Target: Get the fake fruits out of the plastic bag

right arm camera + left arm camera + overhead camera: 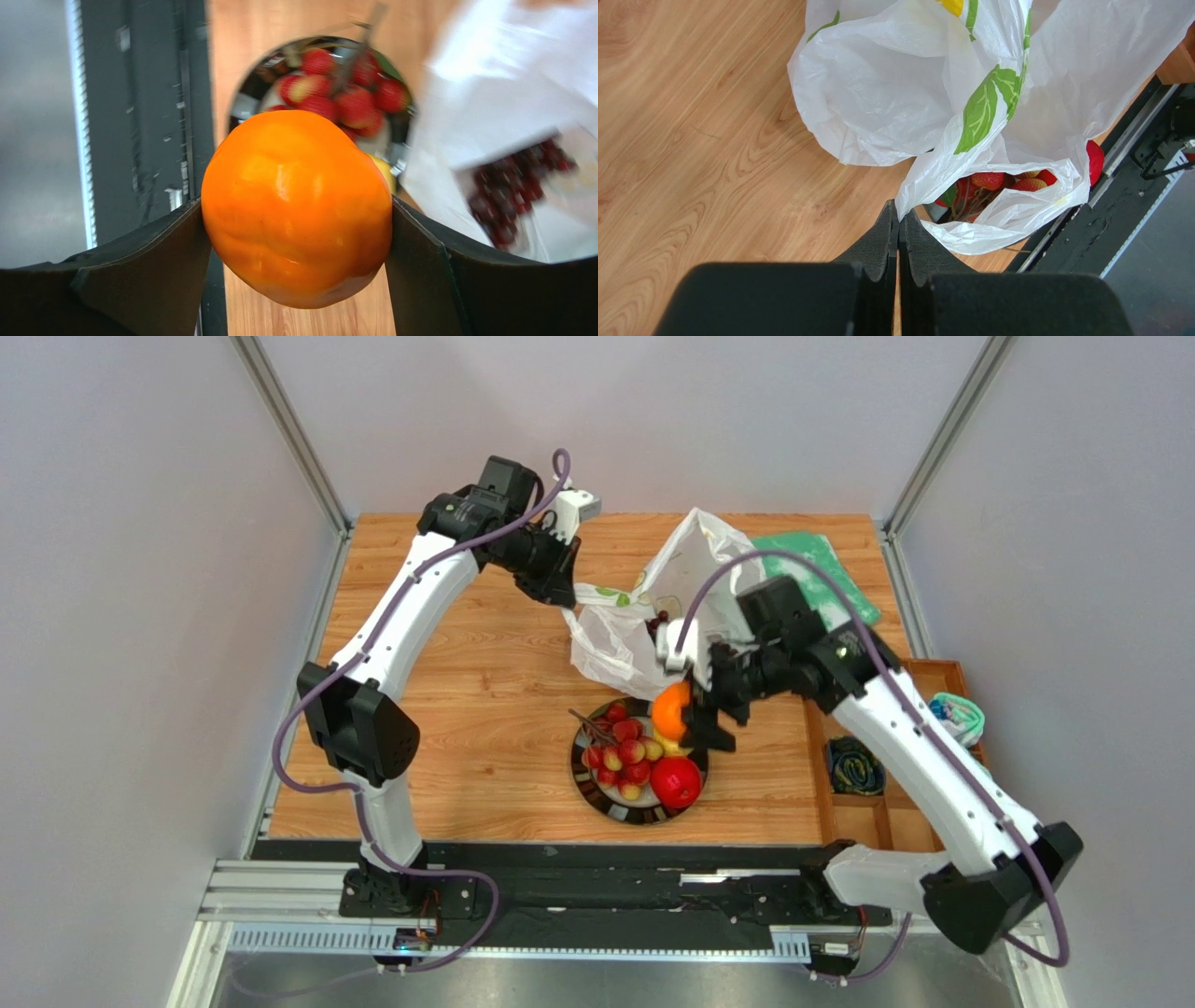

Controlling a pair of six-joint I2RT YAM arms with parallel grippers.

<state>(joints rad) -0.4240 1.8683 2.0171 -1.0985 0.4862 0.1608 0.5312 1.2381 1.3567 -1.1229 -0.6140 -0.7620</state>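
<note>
Orange (296, 206) sits gripped in my right jaws over the plate (617, 812), I judge to join the berries (624, 752) and apple (675, 781) there, while my left jaws pinch the plastic bag (701, 560) by its edge to hold it up.

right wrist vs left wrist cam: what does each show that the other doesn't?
Right wrist only: the right claw gripping the orange, and dark grapes in the plastic bag. Left wrist only: the left claw shut on the bag's edge, and a green leaf print. Both: that bag, the red berry cluster, the wooden table.
</note>
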